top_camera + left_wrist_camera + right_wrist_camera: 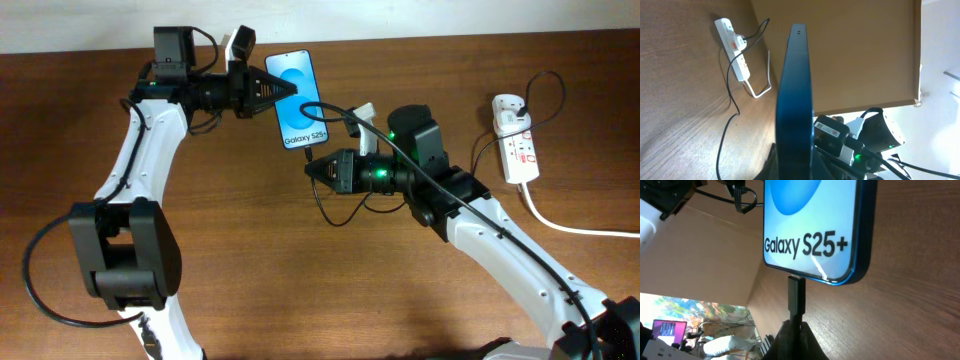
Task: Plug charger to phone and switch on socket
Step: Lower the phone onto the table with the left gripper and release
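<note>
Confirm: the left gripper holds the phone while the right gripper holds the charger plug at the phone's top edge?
Wrong edge: the right gripper holds the charger plug at the bottom edge of the phone, below the Galaxy S25+ text; the right wrist view shows it. Otherwise correct.

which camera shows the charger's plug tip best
Right wrist: the charger plug is close up and sharp, at the bottom edge of the phone. Overhead shows it tiny; left wrist shows only the cable, not the tip.
</note>
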You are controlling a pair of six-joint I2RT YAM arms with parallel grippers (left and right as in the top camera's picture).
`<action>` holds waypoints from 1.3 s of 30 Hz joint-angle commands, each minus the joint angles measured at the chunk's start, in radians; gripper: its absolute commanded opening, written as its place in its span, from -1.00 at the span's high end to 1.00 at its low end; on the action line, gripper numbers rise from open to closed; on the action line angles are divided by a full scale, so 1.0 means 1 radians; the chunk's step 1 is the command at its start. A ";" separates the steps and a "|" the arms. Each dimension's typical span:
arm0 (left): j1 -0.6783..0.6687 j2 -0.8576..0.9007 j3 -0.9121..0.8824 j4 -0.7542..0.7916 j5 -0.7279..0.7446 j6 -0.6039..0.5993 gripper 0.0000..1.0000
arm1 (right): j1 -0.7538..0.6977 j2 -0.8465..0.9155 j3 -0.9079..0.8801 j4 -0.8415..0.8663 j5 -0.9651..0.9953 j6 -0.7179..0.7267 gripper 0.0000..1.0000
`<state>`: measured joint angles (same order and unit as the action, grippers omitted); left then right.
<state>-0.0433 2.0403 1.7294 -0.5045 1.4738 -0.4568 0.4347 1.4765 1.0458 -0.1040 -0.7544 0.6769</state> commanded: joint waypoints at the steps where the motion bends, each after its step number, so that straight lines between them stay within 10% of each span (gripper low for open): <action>1: -0.016 -0.002 0.005 -0.006 0.100 -0.010 1.00 | -0.024 0.004 0.003 0.050 0.049 -0.011 0.92; 13: -0.059 -0.002 0.005 -0.005 0.082 -0.010 1.00 | -0.042 0.004 0.003 0.074 0.025 -0.014 0.87; 17: -0.051 -0.002 0.005 -0.002 -0.016 0.019 1.00 | -0.043 0.004 0.003 -0.043 0.026 -0.018 0.12; 22: -0.051 -0.002 0.005 -0.093 -0.362 0.109 1.00 | -0.043 0.004 0.002 -0.194 0.034 -0.098 -0.18; 25: -0.051 -0.002 0.005 -0.285 -0.674 0.291 1.00 | -0.043 0.004 0.002 -0.219 0.079 -0.101 -0.22; 39: -0.055 0.224 0.005 -0.430 -0.809 0.330 1.00 | -0.042 0.004 0.002 -0.327 0.117 -0.101 -0.22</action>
<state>-0.0990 2.2215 1.7294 -0.9104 0.6716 -0.1490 0.3950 1.4769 1.0374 -0.4206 -0.6540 0.5903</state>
